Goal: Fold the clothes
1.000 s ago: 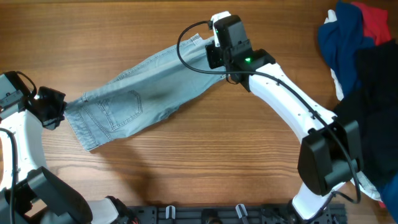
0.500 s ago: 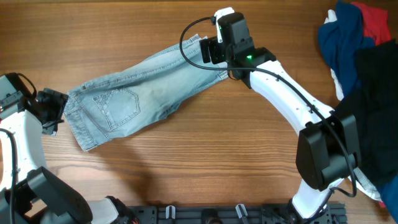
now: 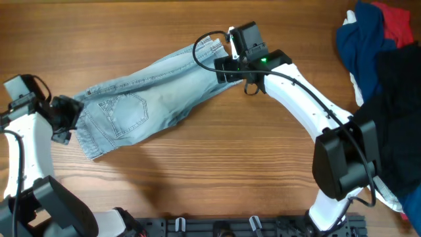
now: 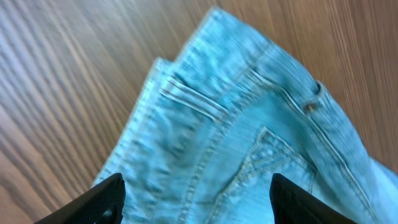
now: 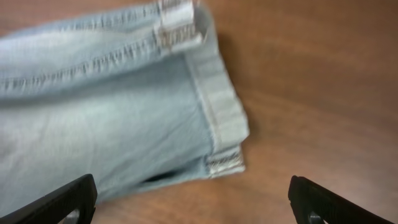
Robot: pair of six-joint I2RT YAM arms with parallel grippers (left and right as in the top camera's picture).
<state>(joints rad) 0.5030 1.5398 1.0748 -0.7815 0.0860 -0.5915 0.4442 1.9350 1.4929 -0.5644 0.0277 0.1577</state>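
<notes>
The clothes, light-blue denim shorts, lie stretched flat on the wooden table from lower left to upper right. A stitched back pocket faces up. My left gripper hovers at the waistband end. In the left wrist view it stands open above the waistband and pocket seam of the clothes, holding nothing. My right gripper sits at the hem end. Its wrist view shows it open above bare wood, just off the cuffed hem of the clothes.
A heap of other garments fills the right edge: dark blue, red and black. The right arm reaches diagonally across the table's right half. A black rail runs along the near edge.
Both grippers were shut on the ends of the shorts and have opened and let go. The shorts now lie flat. The left gripper has shifted slightly right.
</notes>
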